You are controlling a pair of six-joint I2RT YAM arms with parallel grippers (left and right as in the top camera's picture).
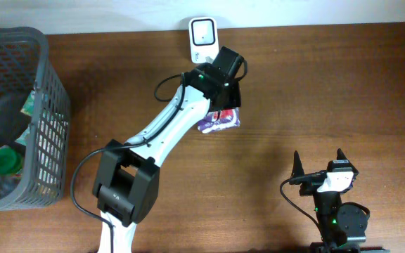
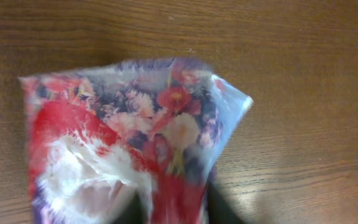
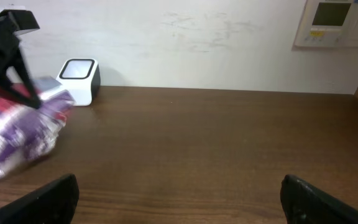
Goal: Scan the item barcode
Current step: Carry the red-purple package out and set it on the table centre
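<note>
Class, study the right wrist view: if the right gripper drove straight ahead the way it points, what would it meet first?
Nothing nearby: the right gripper faces bare table, then the back wall, probably the first contact. The scanner and packet sit off to the left.

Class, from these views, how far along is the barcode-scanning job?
Done: the floral packet is outside the basket, near the scanner. In hand: the left gripper sits over the packet; its grip is unclear. Left: nothing shows a scan registering yet. The right gripper stands open.
</note>
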